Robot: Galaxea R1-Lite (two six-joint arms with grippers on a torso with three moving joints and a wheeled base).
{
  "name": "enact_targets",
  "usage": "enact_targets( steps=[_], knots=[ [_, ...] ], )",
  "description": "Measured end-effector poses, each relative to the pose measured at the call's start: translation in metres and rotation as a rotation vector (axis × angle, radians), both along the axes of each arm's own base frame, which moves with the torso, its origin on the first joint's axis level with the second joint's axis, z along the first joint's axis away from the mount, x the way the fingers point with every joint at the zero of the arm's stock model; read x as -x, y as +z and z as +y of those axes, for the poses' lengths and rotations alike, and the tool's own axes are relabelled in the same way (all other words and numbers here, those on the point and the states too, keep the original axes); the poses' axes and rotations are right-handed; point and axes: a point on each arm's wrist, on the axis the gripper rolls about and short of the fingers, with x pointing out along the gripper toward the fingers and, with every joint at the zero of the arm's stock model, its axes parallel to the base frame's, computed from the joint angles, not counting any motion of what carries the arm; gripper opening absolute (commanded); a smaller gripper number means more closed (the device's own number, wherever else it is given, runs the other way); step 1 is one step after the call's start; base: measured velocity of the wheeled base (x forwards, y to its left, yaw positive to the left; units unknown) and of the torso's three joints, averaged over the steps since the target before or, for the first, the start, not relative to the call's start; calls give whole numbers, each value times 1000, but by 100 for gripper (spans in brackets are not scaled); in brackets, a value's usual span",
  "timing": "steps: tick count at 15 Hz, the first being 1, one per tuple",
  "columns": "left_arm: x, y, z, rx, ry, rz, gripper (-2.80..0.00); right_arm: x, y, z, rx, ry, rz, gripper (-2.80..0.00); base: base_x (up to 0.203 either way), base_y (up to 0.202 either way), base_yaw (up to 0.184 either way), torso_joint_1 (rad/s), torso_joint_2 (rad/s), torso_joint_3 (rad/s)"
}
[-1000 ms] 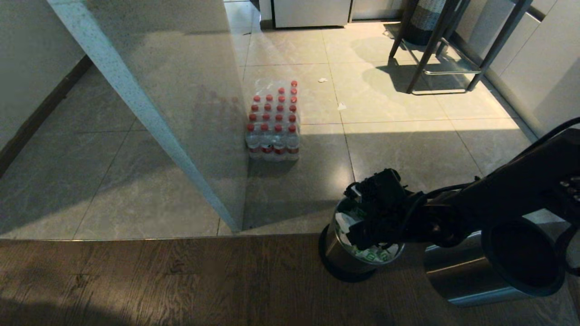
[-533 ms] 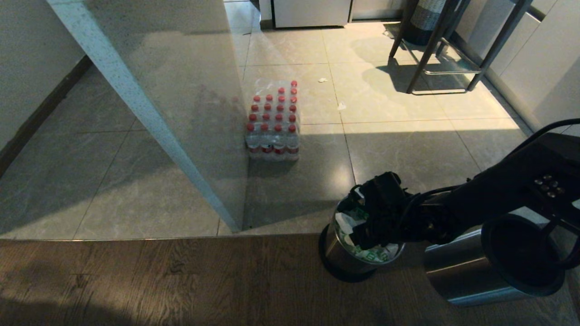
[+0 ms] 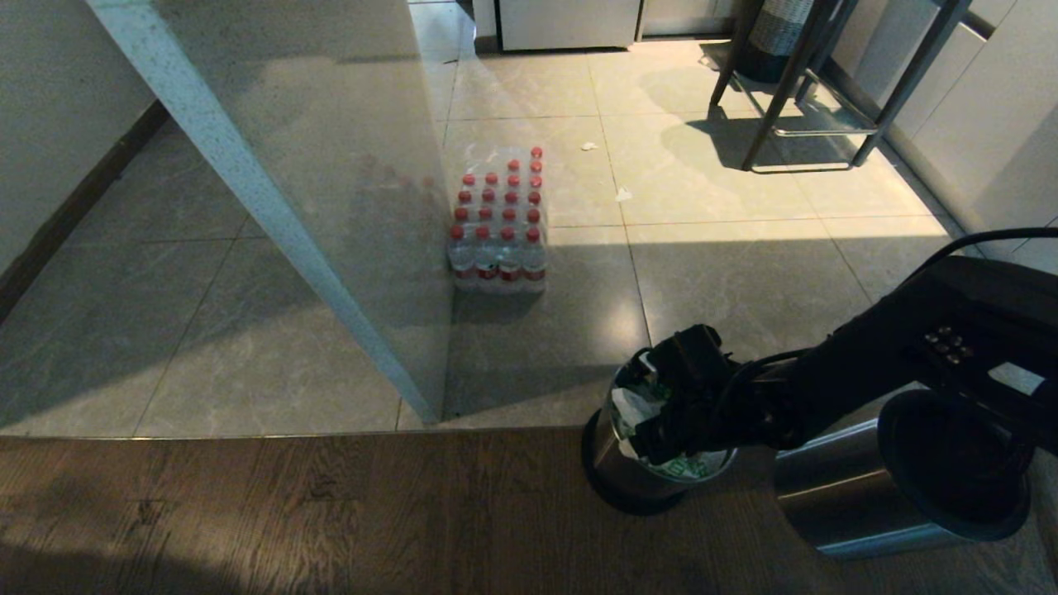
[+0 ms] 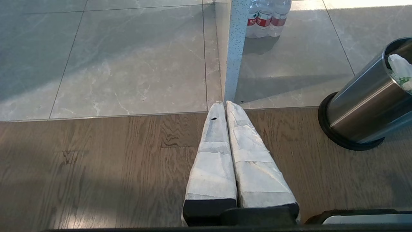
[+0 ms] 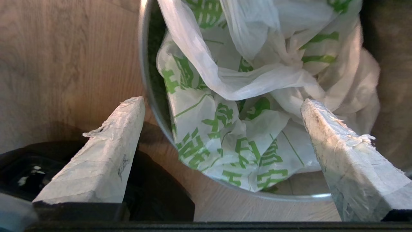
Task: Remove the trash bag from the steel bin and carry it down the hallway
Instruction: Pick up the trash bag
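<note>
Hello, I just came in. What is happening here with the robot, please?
The robot's right gripper hangs over the small round steel bin, fingers wide open, nothing gripped yet. The thin white plastic bag with green print lies crumpled inside the bin. The left gripper is shut and idle above the wooden floor.

Grey marbled floor tiles (image 3: 744,273) meet brown wood planks (image 3: 289,512). On the tiles at twelve o'clock, a shrink-wrapped pack of red-capped bottles (image 3: 498,227). At five o'clock, a round shiny steel bin (image 3: 616,463) stands on the planks, another steel bin (image 3: 835,496) standing just beside it.
</note>
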Motion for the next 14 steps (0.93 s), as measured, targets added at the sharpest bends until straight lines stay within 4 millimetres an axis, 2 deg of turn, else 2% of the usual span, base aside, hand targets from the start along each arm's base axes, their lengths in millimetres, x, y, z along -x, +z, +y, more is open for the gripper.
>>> enact_targets(
  steps=[5, 7, 11, 14],
  knots=[
    [0, 0, 0, 0, 0, 0, -280, -7, -18, 2, 12, 1, 22, 0, 0, 0, 0, 0, 0, 0],
    [0, 0, 0, 0, 0, 0, -280, -9, -18, 1, 9, -7, 28, 0, 0, 0, 0, 0, 0, 0],
    [0, 0, 0, 1, -1, 0, -280, -1, 5, -5, -53, 42, 90, 0, 0, 0, 0, 0, 0, 0],
    [0, 0, 0, 0, -1, 0, -280, 2, 21, -7, -73, 39, 59, 0, 0, 0, 0, 0, 0, 0]
  ],
)
